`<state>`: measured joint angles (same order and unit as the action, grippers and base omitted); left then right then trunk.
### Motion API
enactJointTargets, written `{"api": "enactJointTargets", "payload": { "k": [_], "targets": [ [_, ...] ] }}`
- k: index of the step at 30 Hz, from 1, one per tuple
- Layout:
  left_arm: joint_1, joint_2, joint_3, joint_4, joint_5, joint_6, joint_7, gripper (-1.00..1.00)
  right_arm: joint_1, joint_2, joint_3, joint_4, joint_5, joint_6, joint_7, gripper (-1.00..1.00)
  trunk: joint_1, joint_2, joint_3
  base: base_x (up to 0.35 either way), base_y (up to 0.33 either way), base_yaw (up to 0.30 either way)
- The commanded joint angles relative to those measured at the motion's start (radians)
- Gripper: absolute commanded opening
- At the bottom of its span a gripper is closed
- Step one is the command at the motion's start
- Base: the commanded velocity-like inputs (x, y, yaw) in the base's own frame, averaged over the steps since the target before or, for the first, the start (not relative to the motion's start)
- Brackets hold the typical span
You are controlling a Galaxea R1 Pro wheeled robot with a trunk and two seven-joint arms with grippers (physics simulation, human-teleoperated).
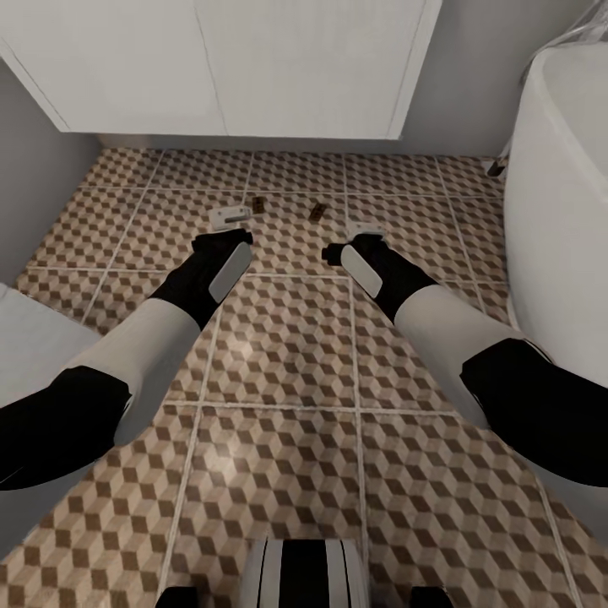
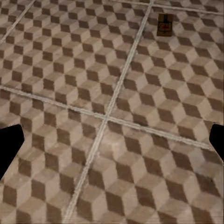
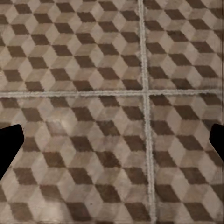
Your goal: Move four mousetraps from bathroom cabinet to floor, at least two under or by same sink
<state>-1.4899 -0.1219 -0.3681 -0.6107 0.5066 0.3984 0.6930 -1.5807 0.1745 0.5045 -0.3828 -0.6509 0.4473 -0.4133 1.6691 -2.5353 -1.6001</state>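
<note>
Mousetraps [image 1: 257,205] are small, flat, stiff and light; we would pinch one by its long edges, away from the wire; we count two on the bathroom floor [image 1: 287,355], near the white cabinet [image 1: 228,67]; left gripper [image 1: 226,221] and right gripper [image 1: 361,231] spread wide, empty.

The bathroom floor [image 1: 287,363] is viewed steeply downward from the head, over both arms, toward a white cabinet [image 1: 228,67]. From each wrist, the same tiles [image 2: 112,116] are seen at close range, nearly straight down. One mousetrap [image 2: 164,24], blurred, is perhaps shared with the head view.
</note>
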Motion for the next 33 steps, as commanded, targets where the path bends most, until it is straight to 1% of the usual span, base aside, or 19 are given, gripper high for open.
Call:
{"api": "enactJointTargets", "payload": {
  "k": [1, 13, 24, 26, 29, 33],
  "targets": [
    [-0.001, 0.001, -0.006, -0.001, 0.008, 0.004, 0.008, 1.0, -0.001, 0.0, 0.005, 0.001, -0.005, 0.003, -0.007, 1.0, -0.001, 0.0, 0.003, -0.333, 0.0, 0.0],
    [-0.001, 0.001, -0.005, 0.01, 0.009, 0.001, 0.007, 1.0, -0.001, 0.0, 0.005, 0.015, -0.006, 0.002, -0.007, 1.0, -0.007, 0.003, 0.05, -0.333, 0.0, 0.0],
    [-0.001, 0.001, -0.002, 0.061, 0.01, -0.006, 0.007, 1.0, -0.001, 0.0, 0.005, 0.031, -0.006, 0.001, -0.007, 1.0, -0.011, 0.005, 0.092, -0.332, 0.0, 0.0],
    [-0.001, 0.002, -0.002, 0.069, 0.014, -0.008, 0.006, 1.0, -0.001, 0.0, 0.005, 0.038, -0.006, 0.0, -0.007, 1.0, -0.012, 0.006, 0.1, -0.334, 0.0, 0.0],
    [-0.001, 0.004, -0.002, 0.08, 0.035, -0.009, -0.004, 1.0, -0.001, 0.0, 0.005, 0.054, -0.006, -0.011, -0.007, 1.0, -0.014, 0.007, 0.112, -0.336, 0.0, 0.0],
    [-0.001, 0.009, -0.002, 0.086, 0.058, -0.009, -0.036, 1.0, -0.001, 0.0, 0.005, 0.07, -0.006, -0.027, -0.007, 1.0, -0.016, 0.008, 0.127, -0.337, 0.0, 0.0]
  ]
}}
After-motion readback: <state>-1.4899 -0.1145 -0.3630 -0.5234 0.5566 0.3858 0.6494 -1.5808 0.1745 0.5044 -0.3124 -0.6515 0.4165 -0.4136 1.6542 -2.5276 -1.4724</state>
